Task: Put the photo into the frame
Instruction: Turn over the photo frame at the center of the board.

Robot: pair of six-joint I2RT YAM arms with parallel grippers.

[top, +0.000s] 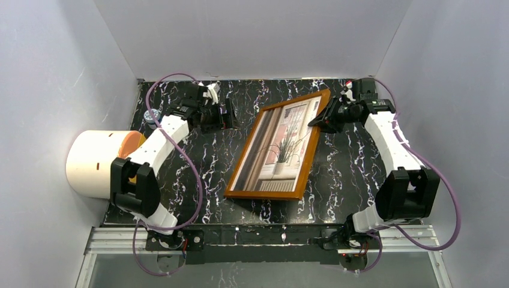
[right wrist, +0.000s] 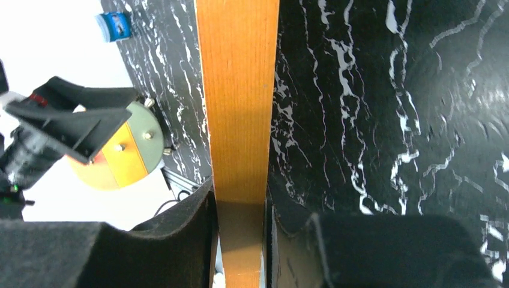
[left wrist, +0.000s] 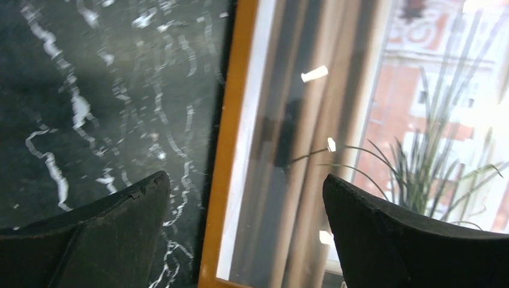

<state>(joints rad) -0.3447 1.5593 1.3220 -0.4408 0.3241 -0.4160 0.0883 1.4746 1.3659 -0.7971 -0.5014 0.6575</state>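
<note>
Far left: a cream drum (top: 90,163) lies on its side at the edge of the black marbled table (top: 348,171). A small blue item (top: 151,115) sits behind it near the back wall; I cannot make out what it is.

My left pincer (left wrist: 245,180) stands wide, holding nothing. It hangs to the left of the frame (top: 246,150), both fingers above bare table. Neither finger touches anything.

Centre: the frame is held askew, its right side raised off the table. Its near rail is down towards my bases and its far corner reaches towards the back right. The photo (top: 282,147) lies inside the frame's border. From the left wrist view, the curtains and spiky plant show with bright glints across them.

Right: my right pincer (right wrist: 240,207) is clamped on the frame's right rail near the far corner. The wood is seen edge-on, pressed between both pads.
</note>
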